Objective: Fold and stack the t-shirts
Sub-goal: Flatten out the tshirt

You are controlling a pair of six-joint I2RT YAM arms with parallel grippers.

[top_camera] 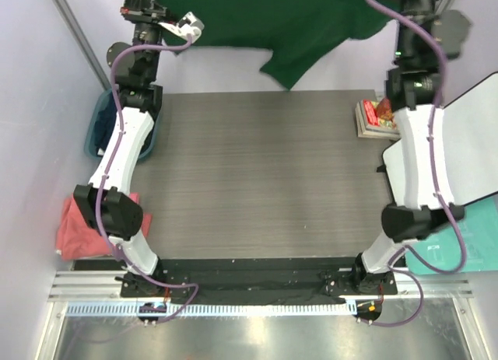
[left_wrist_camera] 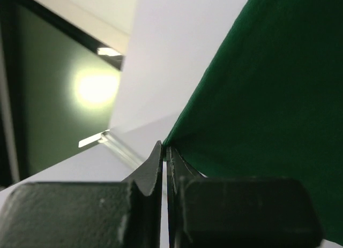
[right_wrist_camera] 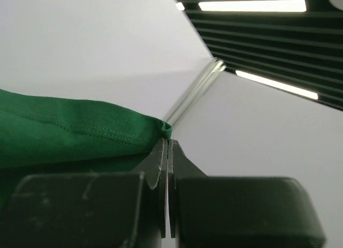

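A dark green t-shirt (top_camera: 264, 18) hangs stretched between my two raised grippers above the table's far edge, its lower corner drooping toward the tabletop. In the left wrist view my left gripper (left_wrist_camera: 165, 150) is shut on one corner of the green cloth (left_wrist_camera: 268, 109). My right gripper (right_wrist_camera: 168, 142) is shut on a stitched hem corner of the same shirt (right_wrist_camera: 64, 135). A salmon-pink t-shirt (top_camera: 78, 229) lies crumpled off the table's left side, beside the left arm's elbow. A navy one is partly in view in the teal tub.
A teal tub (top_camera: 99, 127) stands at the table's left edge behind the left arm. Books with a red item (top_camera: 375, 116) lie at the right edge. A white board (top_camera: 455, 138) and a teal mat (top_camera: 447, 255) sit by the right arm. The dark wood tabletop (top_camera: 264, 173) lies between the arms.
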